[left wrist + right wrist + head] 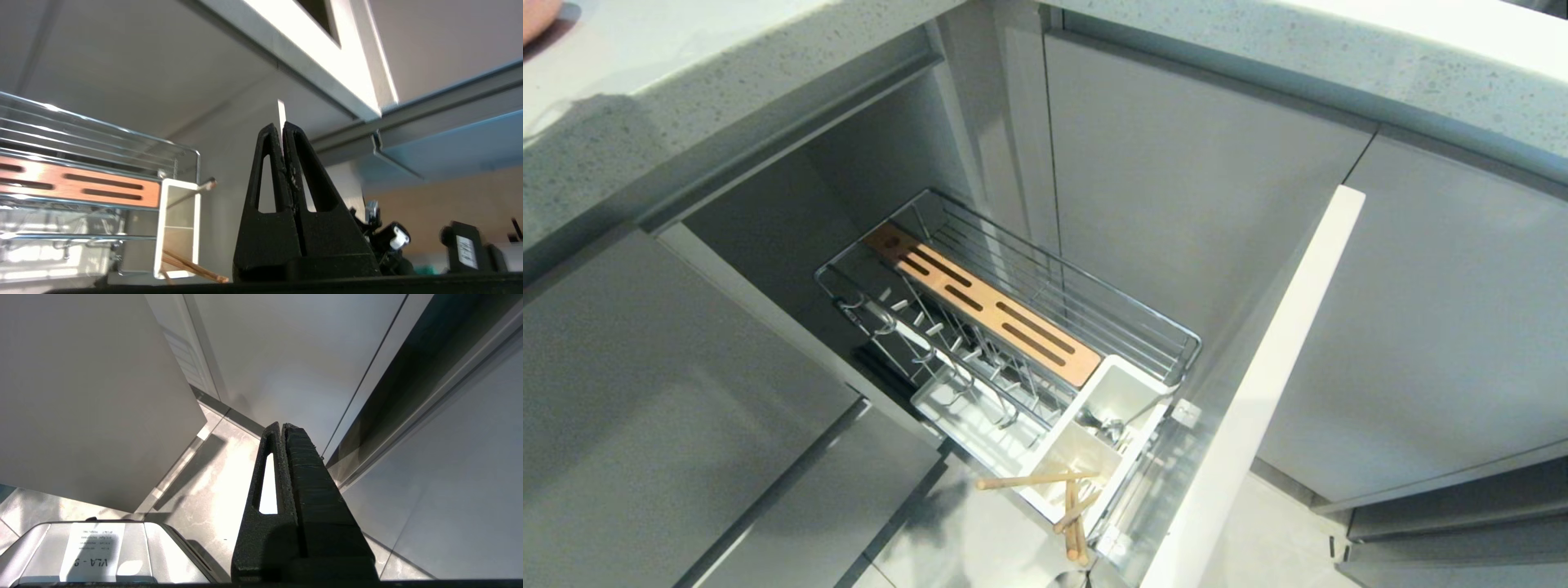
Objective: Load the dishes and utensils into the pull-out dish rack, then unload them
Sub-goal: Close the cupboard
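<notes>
1. Chopsticks [1045, 481] lie in the near cell of the white utensil box [1094, 441], at the near end of the pulled-out dish rack [1013, 327], tips poking out over the box's near edge.
2. Your left gripper [282, 127], fingers pressed together and holding nothing, sits some way from that box; it looks the nearer arm.
3. Your right gripper [282, 426] is also closed and empty, parked over the floor.
4. Pale wooden sticks lean crossed, 1 almost level; a silver utensil [1107, 425] stands in the far cell. No plate or bowl shows.
</notes>
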Controlling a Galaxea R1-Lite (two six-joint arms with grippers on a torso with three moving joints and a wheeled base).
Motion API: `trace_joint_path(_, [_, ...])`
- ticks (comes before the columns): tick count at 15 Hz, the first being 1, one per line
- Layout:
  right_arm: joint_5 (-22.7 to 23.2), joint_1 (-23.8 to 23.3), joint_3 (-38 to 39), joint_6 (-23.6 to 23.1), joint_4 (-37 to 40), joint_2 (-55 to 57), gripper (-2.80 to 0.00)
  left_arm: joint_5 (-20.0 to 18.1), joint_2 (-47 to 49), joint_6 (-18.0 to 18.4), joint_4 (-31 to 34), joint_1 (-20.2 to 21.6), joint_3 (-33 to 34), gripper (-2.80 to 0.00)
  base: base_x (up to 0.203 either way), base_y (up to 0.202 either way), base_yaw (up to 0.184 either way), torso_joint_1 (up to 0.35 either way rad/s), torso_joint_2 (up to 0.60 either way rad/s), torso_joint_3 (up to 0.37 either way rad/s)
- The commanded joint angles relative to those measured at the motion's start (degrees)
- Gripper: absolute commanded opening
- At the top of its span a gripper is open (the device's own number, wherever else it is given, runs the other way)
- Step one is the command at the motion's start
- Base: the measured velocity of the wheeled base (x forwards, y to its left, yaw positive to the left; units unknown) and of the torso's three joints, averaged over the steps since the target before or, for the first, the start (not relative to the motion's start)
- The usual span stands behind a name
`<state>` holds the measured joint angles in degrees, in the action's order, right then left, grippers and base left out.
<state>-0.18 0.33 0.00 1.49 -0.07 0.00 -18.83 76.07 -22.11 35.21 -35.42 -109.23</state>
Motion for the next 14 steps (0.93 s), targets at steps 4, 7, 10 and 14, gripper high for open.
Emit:
trace_joint_path(4, [0.0, 0.0, 0.1, 0.0, 0.0, 0.0, -2.80, 14.0, 10.0, 2.0, 1.9, -18.8, -0.9, -2.80, 0.000, 0.000, 0.000, 0.000, 0.00, 0.000])
trace_joint_path(7, [0.0, 0.0, 0.1, 0.0, 0.0, 0.0, -2.80, 14.2, 14.7, 2.6, 2.9, -26.0, -1.0, -2.80, 0.000, 0.000, 0.000, 0.000, 0.00, 0.000])
trace_joint_path(10, [0.0, 0.0, 0.1, 0.0, 0.0, 0.0, -2.80, 14.0, 18.5, 2.5, 5.1, -31.0, -1.0, -2.80, 0.000, 0.000, 0.000, 0.000, 0.00, 0.000])
trace_joint_path(14, [0.0, 0.1, 0.0, 0.0, 0.0, 0.0, -2.80, 13.9, 20.8, 2.2, 6.4, -33.7, -1.0, -2.80, 0.000, 0.000, 0.000, 0.000, 0.00, 0.000])
